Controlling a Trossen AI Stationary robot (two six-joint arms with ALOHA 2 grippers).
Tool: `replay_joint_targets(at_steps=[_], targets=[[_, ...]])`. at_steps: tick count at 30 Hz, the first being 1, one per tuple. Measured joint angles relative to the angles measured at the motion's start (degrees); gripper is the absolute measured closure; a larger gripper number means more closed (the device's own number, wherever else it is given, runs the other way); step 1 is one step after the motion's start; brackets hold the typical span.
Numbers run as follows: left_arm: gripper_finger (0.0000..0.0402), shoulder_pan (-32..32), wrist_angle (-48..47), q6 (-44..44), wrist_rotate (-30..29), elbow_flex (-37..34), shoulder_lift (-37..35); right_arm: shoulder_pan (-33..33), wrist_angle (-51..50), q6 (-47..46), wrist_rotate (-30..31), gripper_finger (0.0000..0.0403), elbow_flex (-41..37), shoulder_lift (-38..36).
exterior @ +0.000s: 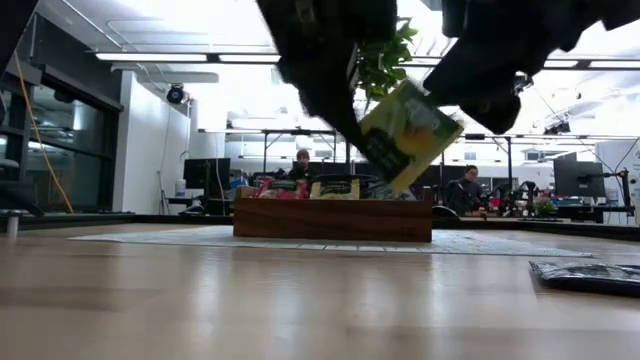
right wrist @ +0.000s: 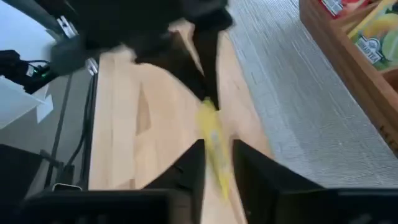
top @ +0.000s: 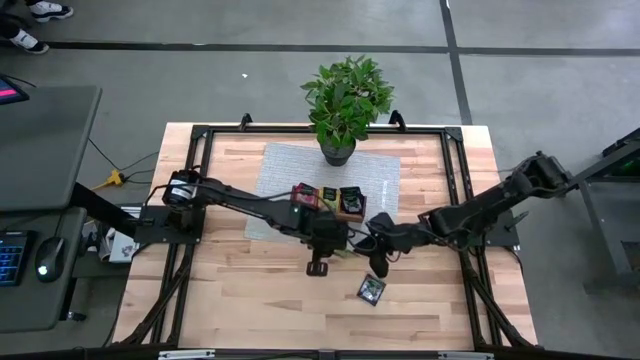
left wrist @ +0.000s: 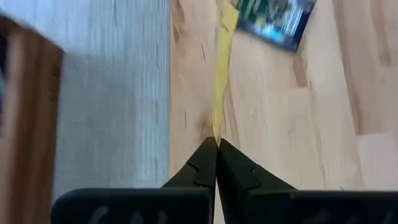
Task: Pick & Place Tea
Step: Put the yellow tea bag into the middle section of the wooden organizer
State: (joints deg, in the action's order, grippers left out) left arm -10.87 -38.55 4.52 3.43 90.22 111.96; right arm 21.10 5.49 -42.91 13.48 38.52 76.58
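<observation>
A yellow-green tea sachet [exterior: 405, 135] hangs tilted in the air between both grippers, in front of the wooden tray [exterior: 330, 220]. My left gripper [left wrist: 216, 144] is shut on it, and the sachet [left wrist: 219, 81] shows edge-on there. My right gripper [right wrist: 219, 165] is open, with one finger on either side of the same sachet [right wrist: 211, 140]. A dark sachet [top: 372, 290] lies flat on the wood close by. The tray [top: 327, 213] stands on a grey mat and holds red, yellow-green and dark sachets on edge. My left gripper pinches the yellow-green sachet's edge [left wrist: 217, 134] between its two shut fingers. The sachet is lifted clear of the table and stands tilted, reaching away from the fingertips. My right gripper straddles the sachet's opposite end [right wrist: 214, 155]; I cannot tell whether its fingers touch it.
A potted plant [top: 345, 95] stands at the mat's far edge, behind the tray. The dark sachet [exterior: 590, 275] lies toward the near right of the grippers. Bare wood spreads to the near and left sides. People sit at desks in the room beyond the table.
</observation>
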Motion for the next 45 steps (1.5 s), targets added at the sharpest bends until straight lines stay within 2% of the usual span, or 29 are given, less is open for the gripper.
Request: replay_joint_targets(at_steps=[6,10,29,34,38,41,45], targets=[[0.0401,0.0,-2.7,-1.8,-2.8,3.2,0.0,-3.6,1.5,1.7,-7.4,0.024,0.0,0.0],[0.0401,0.0,-3.3,-2.6,-3.0,3.6,0.0,-4.0,3.1,2.3,-8.0,0.0208,0.0,0.0],[0.0401,0.0,-2.8,-1.9,-2.6,3.6,0.0,-3.9,3.8,1.4,-12.4,0.0203,0.0,0.0],[0.0401,0.0,-1.0,-1.3,-2.6,3.6,0.0,-3.9,3.8,1.4,-12.4,0.0217,0.0,0.0],[0.0401,0.0,-1.0,-1.2,-2.6,3.6,0.0,-3.9,3.7,1.4,-11.7,0.0247,0.0,0.0],[0.0401,0.0,-1.0,-1.0,-2.6,3.6,0.0,-3.9,3.4,1.6,-10.2,0.0286,0.0,0.0],[0.0401,0.0,-1.0,-1.0,-2.6,3.6,0.0,-4.0,3.3,2.8,-9.5,0.0369,0.0,0.0]])
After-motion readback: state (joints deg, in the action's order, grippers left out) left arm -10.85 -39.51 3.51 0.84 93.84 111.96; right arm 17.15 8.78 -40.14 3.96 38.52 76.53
